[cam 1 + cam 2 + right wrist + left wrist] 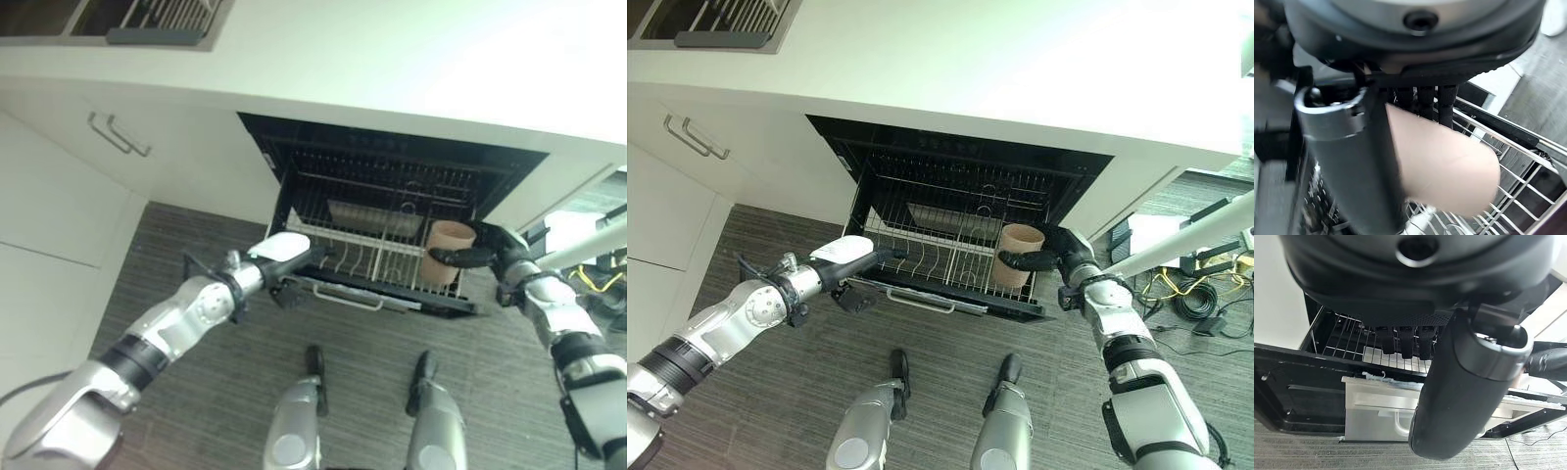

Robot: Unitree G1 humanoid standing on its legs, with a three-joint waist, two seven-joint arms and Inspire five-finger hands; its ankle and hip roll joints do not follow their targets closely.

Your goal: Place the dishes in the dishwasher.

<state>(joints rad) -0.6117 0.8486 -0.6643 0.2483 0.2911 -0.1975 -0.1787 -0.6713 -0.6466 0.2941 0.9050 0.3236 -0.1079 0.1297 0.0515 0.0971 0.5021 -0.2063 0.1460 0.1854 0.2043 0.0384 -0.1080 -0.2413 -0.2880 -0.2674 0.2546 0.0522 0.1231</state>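
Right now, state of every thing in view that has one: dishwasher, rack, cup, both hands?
Black built-in dishwasher: open.
Wire dish rack: pulled out over the floor.
Beige plastic cup: upright at the rack's right end, held.
Right hand: shut on the beige plastic cup.
Left hand: at the rack's left front edge, fingers resting on the wires, holding nothing.
White cabinet drawer with metal handle: closed.

Right hand (495, 257) grips a tan cup (448, 251) over the dishwasher rack (367, 257).
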